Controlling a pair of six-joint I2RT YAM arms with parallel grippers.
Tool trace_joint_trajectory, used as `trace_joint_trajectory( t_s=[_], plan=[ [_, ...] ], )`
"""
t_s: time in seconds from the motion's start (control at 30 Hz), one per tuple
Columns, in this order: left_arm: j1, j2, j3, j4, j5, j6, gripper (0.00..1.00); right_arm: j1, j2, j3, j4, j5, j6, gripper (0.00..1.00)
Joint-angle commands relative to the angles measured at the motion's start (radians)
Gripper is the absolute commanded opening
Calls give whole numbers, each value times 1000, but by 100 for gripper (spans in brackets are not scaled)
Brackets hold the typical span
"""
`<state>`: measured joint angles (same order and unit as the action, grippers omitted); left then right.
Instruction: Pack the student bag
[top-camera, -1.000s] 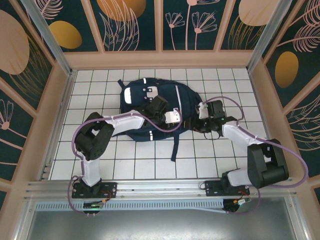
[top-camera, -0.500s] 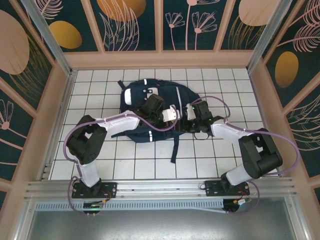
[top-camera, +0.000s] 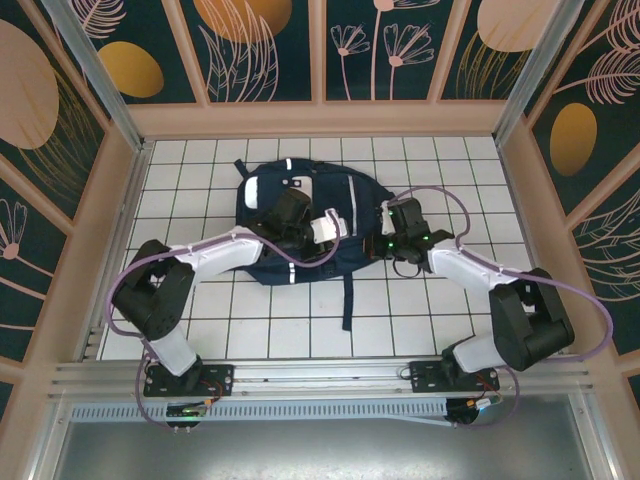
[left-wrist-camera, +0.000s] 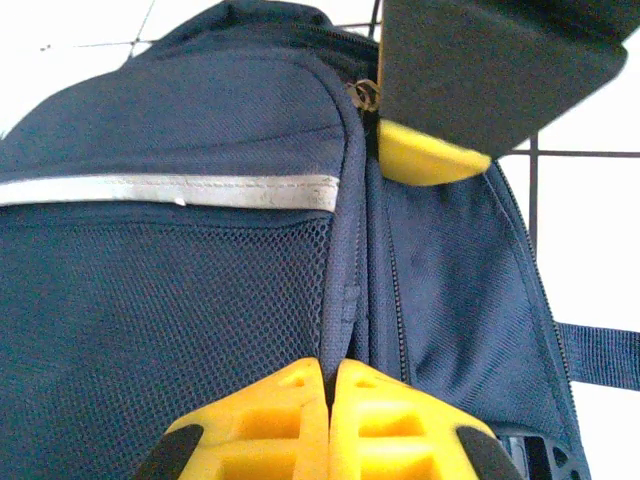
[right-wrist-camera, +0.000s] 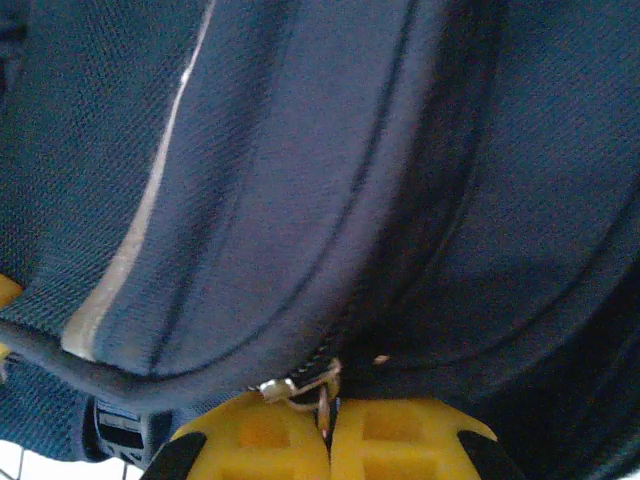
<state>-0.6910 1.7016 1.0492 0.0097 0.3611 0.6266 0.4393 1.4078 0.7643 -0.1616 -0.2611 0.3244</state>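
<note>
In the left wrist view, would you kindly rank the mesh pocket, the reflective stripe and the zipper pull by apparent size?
On the student bag:
1. mesh pocket
2. reflective stripe
3. zipper pull
The pocket lies nearest the camera, so its lead may be overstated.

From above, the arms (top-camera: 225, 245) hide the middle of the backpack (top-camera: 345, 190). In the right wrist view the fabric is blurred, the right gripper (right-wrist-camera: 328, 405) is cut off by the bottom edge, and its closed fingers pinch the tiny zipper pull (right-wrist-camera: 300, 385). The left gripper (left-wrist-camera: 330, 365) is cut off the same way in its own view.
</note>
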Motion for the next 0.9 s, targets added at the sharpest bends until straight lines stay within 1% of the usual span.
trace_joint_trajectory(
  t_s=[0.0, 0.07, 0.13, 0.23, 0.3, 0.37, 0.43, 0.47, 0.53, 0.57, 0.6, 0.63, 0.67, 0.7, 0.73, 0.77, 0.8, 0.83, 0.87],
  plan=[
    [39, -69, -58, -99, -51, 88, 0, -131, -33, 20, -76, 142, -60, 0],
    [54, -96, -100, -88, -40, 103, 0, -162, -18, 35, -84, 157, -81, 0],
    [69, -131, -147, -45, -39, 116, 0, -168, 5, 52, -99, 149, -110, 0],
    [110, -165, -183, 1, -110, 122, 0, -146, 15, 66, -132, 78, -134, 0],
    [149, -167, -166, -5, -152, 109, 0, -92, -12, 59, -153, 15, -169, 0],
    [187, -164, -154, 20, -169, 57, 0, -26, -32, 55, -170, -39, -181, 0],
    [211, -167, -144, 38, -126, -26, 0, 27, -31, 63, -160, -115, -139, 0],
    [211, -172, -137, 57, -127, -105, 5, 64, -25, 74, -148, -148, -128, 0],
    [211, -180, -108, 80, -167, -350, 21, 135, -5, 113, -140, -175, -122, 0],
    [211, -185, -85, 53, -158, -462, 31, 164, 13, 142, -133, -194, -114, 0],
    [211, -200, -83, 3, -85, -484, 35, 192, 34, 170, -122, -218, -110, 0],
    [208, -227, -92, -9, -2, -480, 36, 213, 54, 192, -113, -242, -110, 0],
    [202, -279, -142, 10, 75, -456, 37, 235, 78, 216, -103, -263, -114, 0],
    [200, -340, -206, 36, 148, -397, 42, 252, 101, 237, -101, -283, -125, 0],
    [200, -392, -255, 48, 201, -327, 50, 260, 119, 252, -102, -300, -138, 0],
    [200, -448, -312, 54, 242, -244, 66, 267, 136, 264, -106, -317, -152, 0],
    [200, -494, -363, 78, 240, -203, 78, 268, 149, 267, -108, -330, -160, 0],
    [201, -519, -396, 106, 221, -209, 84, 268, 157, 263, -101, -345, -166, 0],
    [200, -533, -417, 122, 194, -218, 86, 268, 165, 258, -92, -369, -172, 0]
  ],
)
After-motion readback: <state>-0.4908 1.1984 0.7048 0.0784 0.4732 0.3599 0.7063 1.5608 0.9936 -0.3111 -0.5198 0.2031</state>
